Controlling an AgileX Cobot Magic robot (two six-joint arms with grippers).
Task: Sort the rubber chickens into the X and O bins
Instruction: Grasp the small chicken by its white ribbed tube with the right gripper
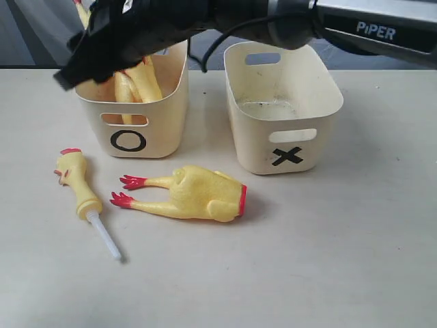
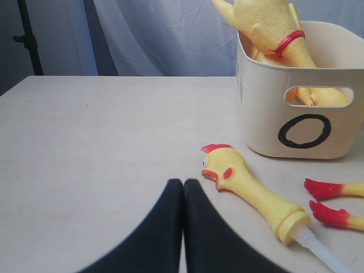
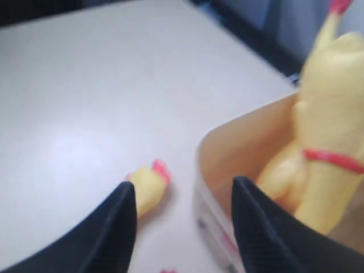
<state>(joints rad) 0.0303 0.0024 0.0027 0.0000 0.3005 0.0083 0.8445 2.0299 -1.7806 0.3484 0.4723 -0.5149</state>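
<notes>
Two whole chickens (image 1: 141,80) sit in the O bin (image 1: 167,116), parts of them poking above the rim. X bin (image 1: 249,130) stands just beside it, nothing inside that I can see. On the bench (image 1: 328,260) in front of the bins lies the headless body (image 1: 201,195), on its side with its red feet pointing toward the head with white tube (image 1: 80,181). That head lies in front of the O bin, apart from both bins.

Right arm (image 1: 293,24) reaches across the middle. Right pincer (image 3: 183,190) hangs over the rim of the O bin, fingers half open, nothing between them. It is blurred in the exterior view, but well above the bench. Left pincer (image 2: 183,187) is well above the bench, short of the head, fingers pressed together, empty.

Step in hand, my reading: a drop into O is at its end. Intact birds go to O, so the two broken pieces presumably belong in X. About half done by count.

Next move calls for:
- Right pincer clear of the O bin, then down on the headless body.
- Grip across the torso, not the thin legs; soft rubber will likely squash and may slip.
- Lift enough to clear the X rim.
- Left pincer must spread before it can take the head; the neck looks the sensible place, the tube thin and loose
</notes>
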